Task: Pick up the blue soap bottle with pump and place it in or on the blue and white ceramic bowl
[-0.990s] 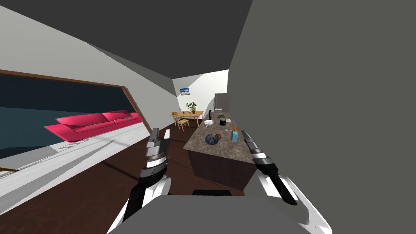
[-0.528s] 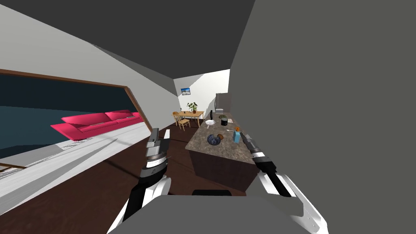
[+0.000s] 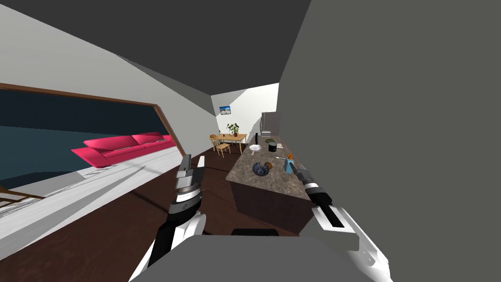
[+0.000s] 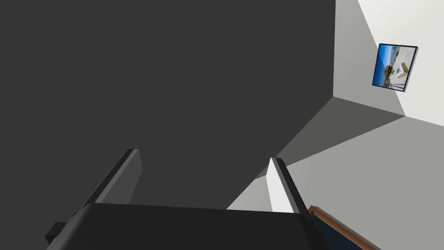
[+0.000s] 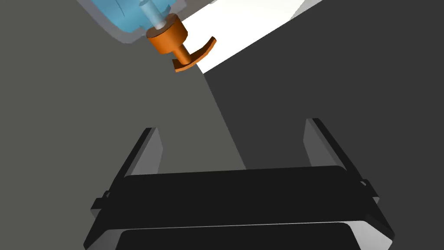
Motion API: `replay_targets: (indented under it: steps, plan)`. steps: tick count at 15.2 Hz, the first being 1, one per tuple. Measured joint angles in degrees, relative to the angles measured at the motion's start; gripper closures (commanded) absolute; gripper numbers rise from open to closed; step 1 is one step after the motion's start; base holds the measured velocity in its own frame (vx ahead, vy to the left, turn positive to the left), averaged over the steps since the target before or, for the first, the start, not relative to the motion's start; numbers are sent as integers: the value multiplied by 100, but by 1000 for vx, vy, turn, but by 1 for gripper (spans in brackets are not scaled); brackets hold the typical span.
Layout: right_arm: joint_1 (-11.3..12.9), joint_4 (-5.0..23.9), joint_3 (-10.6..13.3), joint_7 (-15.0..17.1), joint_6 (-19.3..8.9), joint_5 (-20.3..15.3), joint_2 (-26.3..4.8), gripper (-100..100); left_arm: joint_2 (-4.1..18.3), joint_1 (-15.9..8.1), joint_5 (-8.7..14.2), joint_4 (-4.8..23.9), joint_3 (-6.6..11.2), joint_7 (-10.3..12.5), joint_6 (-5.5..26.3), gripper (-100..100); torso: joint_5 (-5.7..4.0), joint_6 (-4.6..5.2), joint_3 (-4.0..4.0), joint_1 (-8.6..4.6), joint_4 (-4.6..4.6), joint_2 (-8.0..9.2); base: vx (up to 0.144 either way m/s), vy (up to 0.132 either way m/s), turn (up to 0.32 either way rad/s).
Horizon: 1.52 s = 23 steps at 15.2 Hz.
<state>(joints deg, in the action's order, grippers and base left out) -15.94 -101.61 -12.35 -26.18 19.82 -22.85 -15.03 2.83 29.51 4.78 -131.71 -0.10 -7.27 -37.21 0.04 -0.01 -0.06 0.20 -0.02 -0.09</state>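
Moved: right gripper [image 3: 296, 169], open, nearer the blue soap bottle [image 3: 288, 166].
Bottle: on speckled counter [image 3: 266, 185], right of blue bowl [image 3: 261, 169].
Left gripper [image 4: 204, 156]: open, idle.
Advice: straddle bottle body below orange pump [image 5: 180, 45].

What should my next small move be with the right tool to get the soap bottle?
Probably ease the right tool forward and across toward the soap bottle. Its fingers stand open with nothing between them, and the orange pump sits ahead, off to one side of the gap, so closing now would likely miss.
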Motion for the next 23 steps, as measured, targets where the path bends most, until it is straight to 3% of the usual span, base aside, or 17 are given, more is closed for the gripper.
replay_targets:
  steps: [13, 19, 20, 23]
  plan:
    - [662, 1272, -470, -1218, -809, -975, -72, -100, 0, 0, 0, 0, 0, 0, 0, 0, 0, 0, -4, -4, -1, -7, 28, 42, 39]
    - [892, 1633, -678, -1704, -1035, -1335, -19, -100, 0, 0, 0, 0, 0, 0, 0, 0, -1, 1, -4, -10, -2, -6, 34, 24, 27]
    - [891, 1632, -677, -1705, -1036, -1334, -19, 100, 0, 0, 0, 0, 1, 0, 0, 0, -2, 2, -1, -13, 0, -1, 5, 3, 0]
    - [895, 1630, -681, -1698, -1036, -1329, -17, 100, 0, 0, 0, 0, 1, 0, 0, 0, -2, -1, 1, -14, -2, 5, 1, 0, -5]
